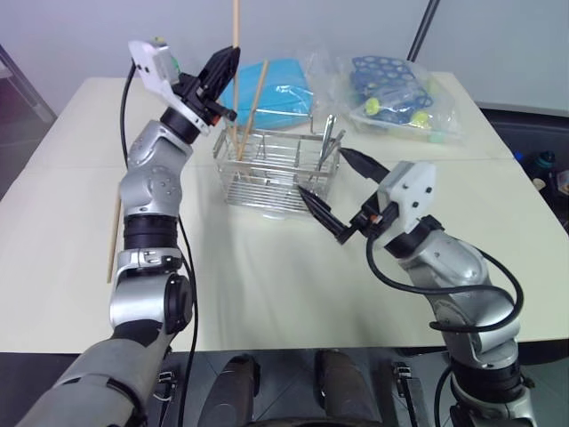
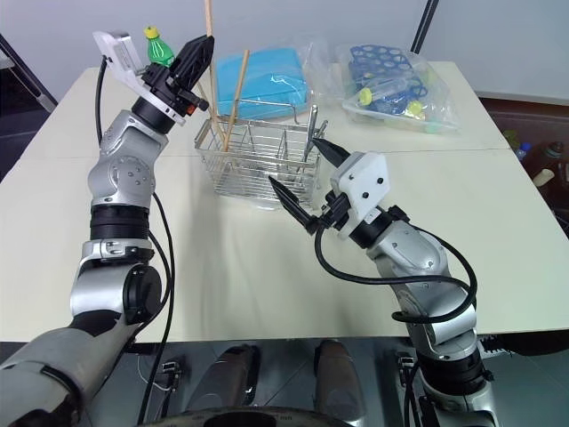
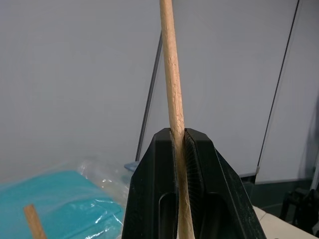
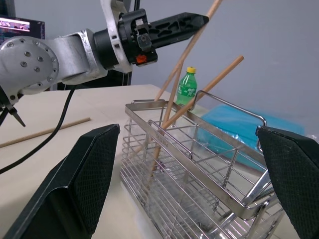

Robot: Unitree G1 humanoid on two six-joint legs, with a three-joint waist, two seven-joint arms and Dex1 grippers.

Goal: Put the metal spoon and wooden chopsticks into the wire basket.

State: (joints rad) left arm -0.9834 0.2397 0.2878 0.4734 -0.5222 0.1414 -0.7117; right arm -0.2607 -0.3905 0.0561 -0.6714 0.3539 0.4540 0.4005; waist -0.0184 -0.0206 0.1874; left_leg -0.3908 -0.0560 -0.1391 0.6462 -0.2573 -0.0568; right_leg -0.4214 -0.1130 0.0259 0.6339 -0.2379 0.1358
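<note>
Left eye view first, and we go from left to right. One thin light-brown wooden chopstick [image 1: 114,240] lies flat near the left edge of our pale table top [image 1: 267,294]. It is light and stiff, and it could roll, so we think we should pinch it near its middle and lift it slowly.

Next comes our left gripper [image 1: 220,69], raised high. Its black fingers [image 3: 209,189] are clenched on a long wooden chopstick [image 3: 173,99] that stands almost upright. We hold it part way along, and its low end looks to dip inside the silver wire basket [image 1: 277,169]. Smooth wood can slip in a weak pinch. Another leaning chopstick [image 1: 252,111] rests in the left part of the basket.

The basket has thin wires, inner walls and a raised handle, so a stick can catch on them. A shiny metal spoon [image 1: 327,142] appears to stand in the right part.

Our right gripper [image 1: 347,200] is just beside the basket with its jaws wide apart, grasping nothing. In front of the basket the table is bare, so we have room to move. The clear plastic bags [image 1: 391,93] lie behind it.
</note>
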